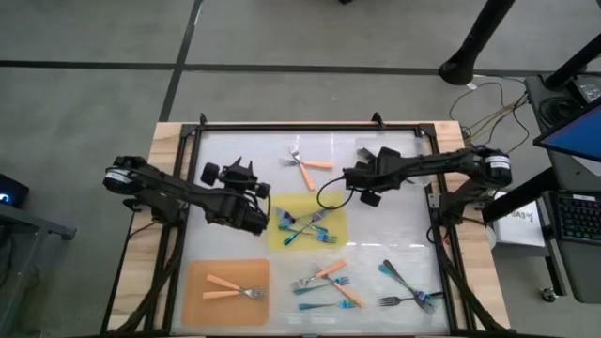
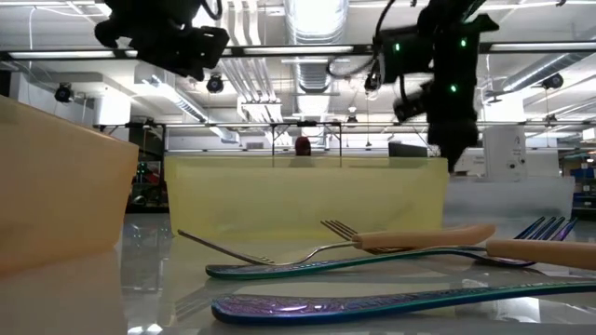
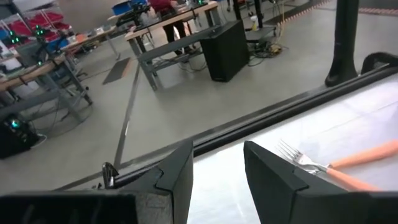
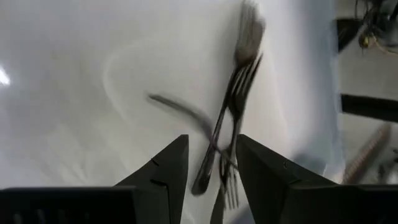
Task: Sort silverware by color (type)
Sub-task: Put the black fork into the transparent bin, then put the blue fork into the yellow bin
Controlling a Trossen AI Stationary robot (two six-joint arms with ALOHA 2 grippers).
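My right gripper (image 1: 355, 174) (image 4: 211, 142) hangs open over a few dark metal forks (image 4: 227, 118) (image 1: 368, 150) lying crossed on the white table near its far edge; their handles show between the fingers. My left gripper (image 1: 250, 178) (image 3: 217, 149) is open and empty, raised left of the yellow mat (image 1: 333, 208) and facing the far rail. Orange-handled forks (image 1: 306, 163) (image 3: 348, 163) lie ahead of it. Iridescent blue-teal forks (image 1: 305, 226) rest on the yellow mat, and orange-handled forks (image 1: 233, 289) on the orange mat (image 1: 199, 305).
A mixed heap of orange-handled and teal forks (image 1: 329, 282) (image 2: 372, 261) lies near the table's near edge, with dark and teal forks (image 1: 406, 287) to its right. A black rail (image 1: 310, 126) frames the table. Cables (image 1: 488, 103) and a stand lie beyond the far right corner.
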